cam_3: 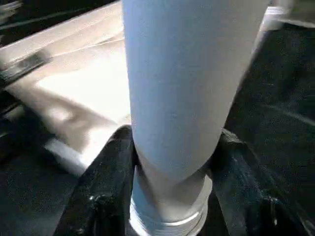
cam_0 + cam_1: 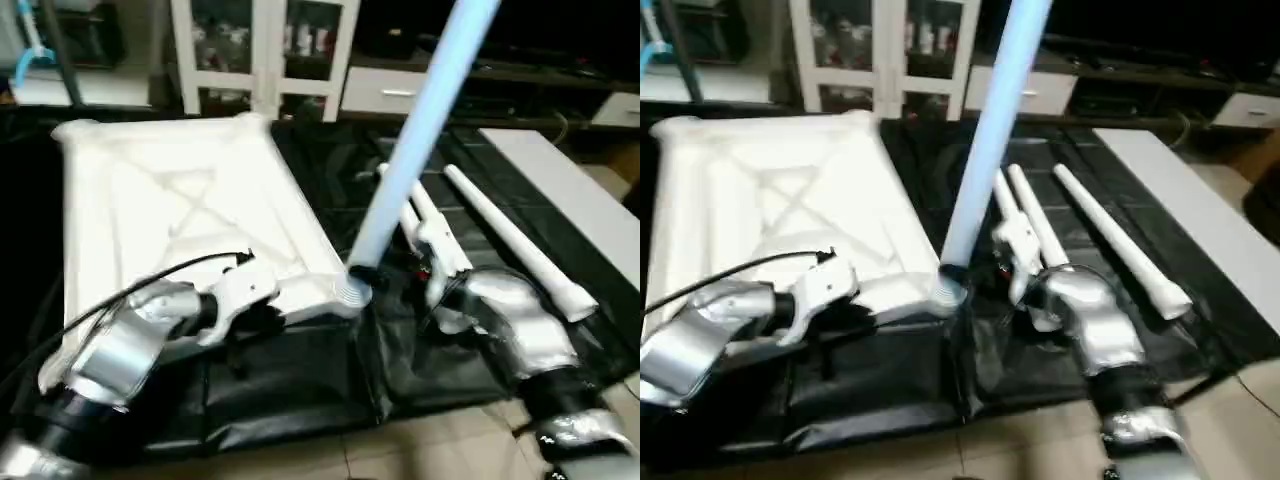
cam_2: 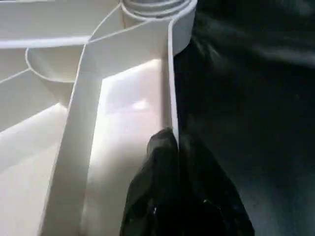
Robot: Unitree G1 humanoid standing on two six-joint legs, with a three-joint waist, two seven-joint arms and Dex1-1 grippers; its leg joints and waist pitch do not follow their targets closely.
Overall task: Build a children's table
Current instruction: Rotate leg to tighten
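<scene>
The white table top [image 2: 190,215] lies underside up on a black sheet [image 2: 300,390], its X ribs showing. One long leg [image 2: 420,135] stands nearly upright, tilted slightly, with its threaded end seated at the top's near right corner socket [image 2: 352,290].

The right gripper [image 1: 172,182] is closed around this leg just above the threads, one black finger on each side of the tube. Its silver forearm [image 2: 1090,330] reaches in from the right, bent at the wrist towards the socket.

The left gripper [image 3: 178,147] pinches the top's near edge wall, fingers shut on the rim close to the same corner. The left forearm [image 2: 130,340] lies low across the near side, a black cable looping over it.

Two more legs [image 2: 1025,225] lie side by side on the sheet right of the top; a third [image 2: 1115,240] lies further right, apart from them.

Beyond the sheet stand a white glazed cabinet [image 2: 265,55] and a low dark shelf unit [image 2: 540,85]. A pale board [image 2: 575,200] borders the sheet on the right. The floor nearest the robot is light tile [image 2: 420,450].
</scene>
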